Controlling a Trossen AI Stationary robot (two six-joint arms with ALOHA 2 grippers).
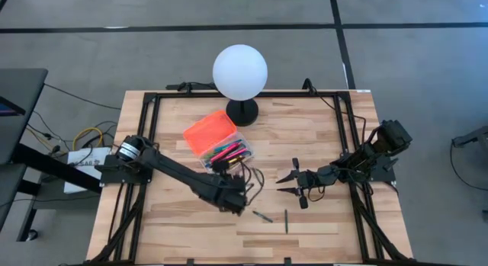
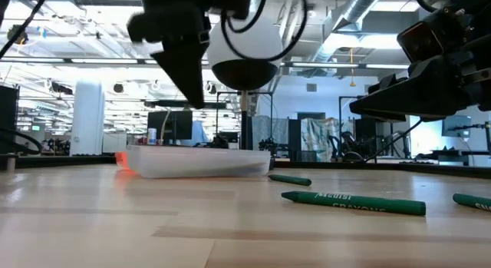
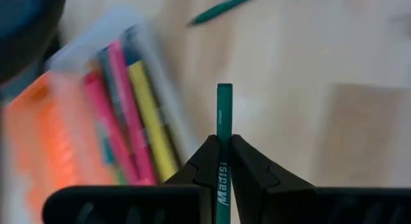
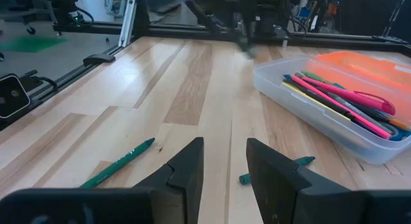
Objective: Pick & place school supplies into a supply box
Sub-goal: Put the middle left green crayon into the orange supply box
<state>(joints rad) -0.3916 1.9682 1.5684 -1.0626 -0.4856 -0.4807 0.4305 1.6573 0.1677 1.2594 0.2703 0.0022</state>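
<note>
A green pencil point(image 3: 224, 131) is being carried by the left gripper point(image 3: 222, 161), the fingers closed tight on its shaft with the long end sticking out ahead. It is being held just beside the supply box point(image 1: 219, 139), off the open side where the pens are lying, and above the table point(image 1: 320, 136). For a clean drop, the pencil is best turned parallel to the pens in the box and brought over the clear tray before the fingers are eased apart, so that it is not left bridging the rim. The box is showing a clear body with an orange lid point(image 1: 208, 129) folded back, already filled with pink, yellow and green pens. Three more green pencils point(image 1: 262, 216) are lying on the table beyond the gripper from the box. The right gripper point(image 1: 290, 184) is being held open and empty, well apart from the box.
</note>
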